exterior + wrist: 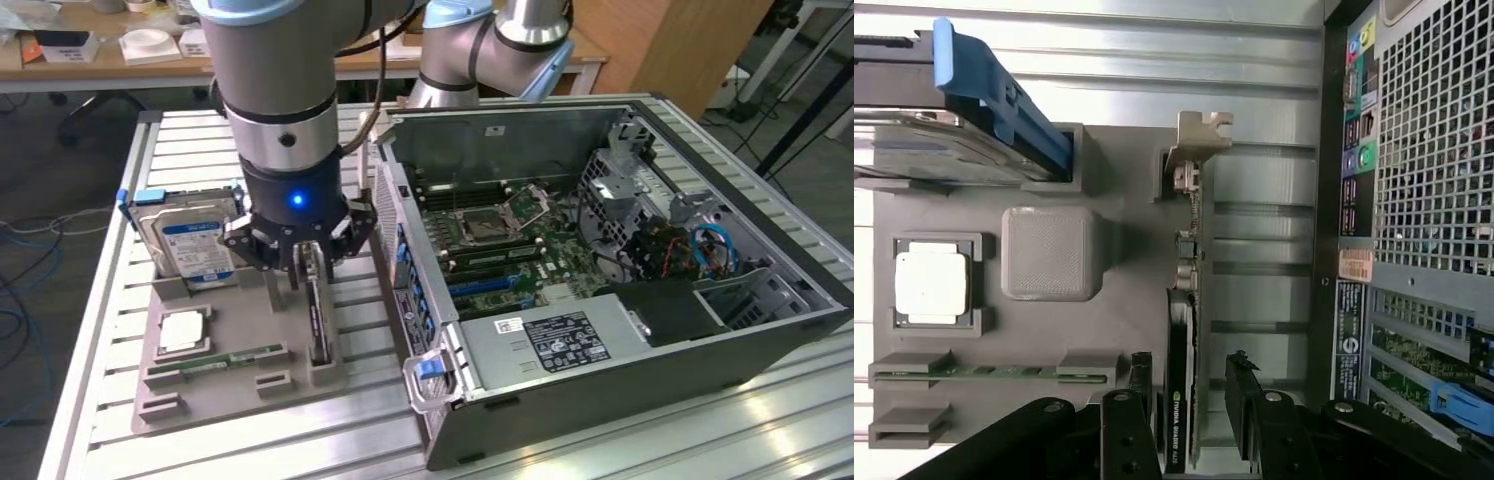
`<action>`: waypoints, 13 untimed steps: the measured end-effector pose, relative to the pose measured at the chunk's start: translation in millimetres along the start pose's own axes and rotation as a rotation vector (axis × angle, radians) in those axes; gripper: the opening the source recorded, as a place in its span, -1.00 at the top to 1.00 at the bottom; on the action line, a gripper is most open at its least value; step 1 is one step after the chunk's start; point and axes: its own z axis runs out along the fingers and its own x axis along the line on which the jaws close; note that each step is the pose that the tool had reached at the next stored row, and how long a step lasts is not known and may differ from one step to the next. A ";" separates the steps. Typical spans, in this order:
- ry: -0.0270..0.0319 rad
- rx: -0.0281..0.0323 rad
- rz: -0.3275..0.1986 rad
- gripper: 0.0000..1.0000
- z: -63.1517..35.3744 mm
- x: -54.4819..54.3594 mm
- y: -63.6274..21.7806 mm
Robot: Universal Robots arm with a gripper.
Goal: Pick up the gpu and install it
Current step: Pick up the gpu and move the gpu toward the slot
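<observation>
- Straddling the gpu [318, 325], the gripper [310, 265] hangs low over it. Its fingers [1242, 385] are part open, one on each face of the card, clasping nothing.
- The gpu stands on edge in a slot of the grey holder [240, 405]. This offers both flat faces to the fingers; judged, the grasp is not yet made.
- In the exterior view, the memory stick [220, 358] lies at eight o'clock of the card and the processor [180, 333] at nine. Both are apart from it and neither obstructs.
- The hard drive [194, 245] stands upright at ten o'clock, near the gripper's body.
- The computer case [641, 300] lies open at three o'clock, just beside the holder. Its perforated wall stands between the card and the motherboard [521, 240].
</observation>
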 end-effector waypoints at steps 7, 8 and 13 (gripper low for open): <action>0.0000 0.0000 0.000 0.15 12.6 0.3 -3.3; 0.0000 0.0000 0.000 0.15 14.6 0.4 -3.8; 0.0000 0.0000 0.000 0.15 23.5 0.7 -5.7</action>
